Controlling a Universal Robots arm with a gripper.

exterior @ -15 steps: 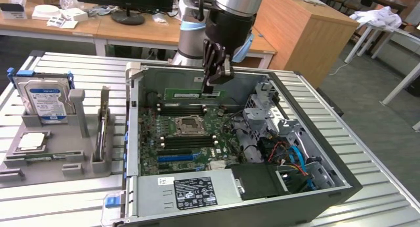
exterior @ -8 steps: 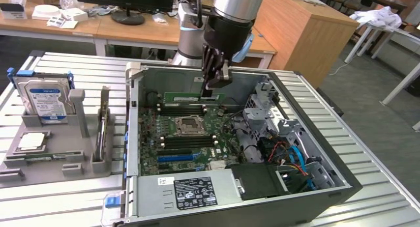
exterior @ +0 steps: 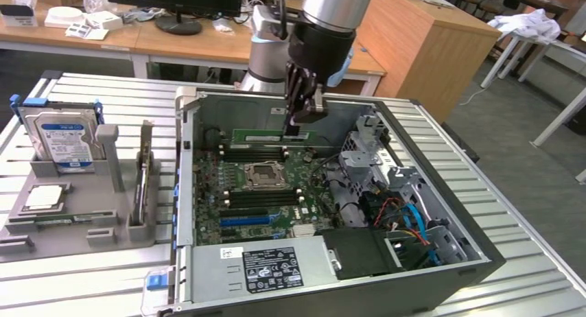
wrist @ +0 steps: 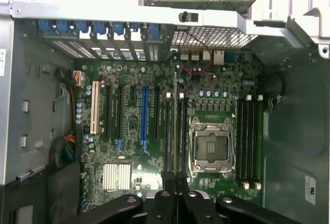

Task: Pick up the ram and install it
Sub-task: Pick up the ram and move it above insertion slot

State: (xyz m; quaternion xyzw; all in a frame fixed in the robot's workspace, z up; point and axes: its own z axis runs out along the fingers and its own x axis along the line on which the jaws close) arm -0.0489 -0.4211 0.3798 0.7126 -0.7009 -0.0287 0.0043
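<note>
The ram (exterior: 265, 134) is a long thin green stick, held level inside the open computer case (exterior: 188, 193) well above the near black memory slots (exterior: 252, 153) of the motherboard. My gripper (exterior: 296, 130) is shut on its right part, coming down from above. In the wrist view the ram (wrist: 175, 126) shows edge-on as a thin line running out from between my fingers (wrist: 168, 182), over the pair of black slots (wrist: 181, 131) beside the empty processor socket (wrist: 211, 146). My gripper (wrist: 175, 176) is closed tight on it.
A grey holder (exterior: 82, 221) at the exterior view's left carries a hard drive (exterior: 60, 135) and a square silver processor chip (exterior: 46, 197). Inside the case are a power supply (exterior: 270, 269), a drive cage (exterior: 375, 152) and cables (exterior: 407, 217).
</note>
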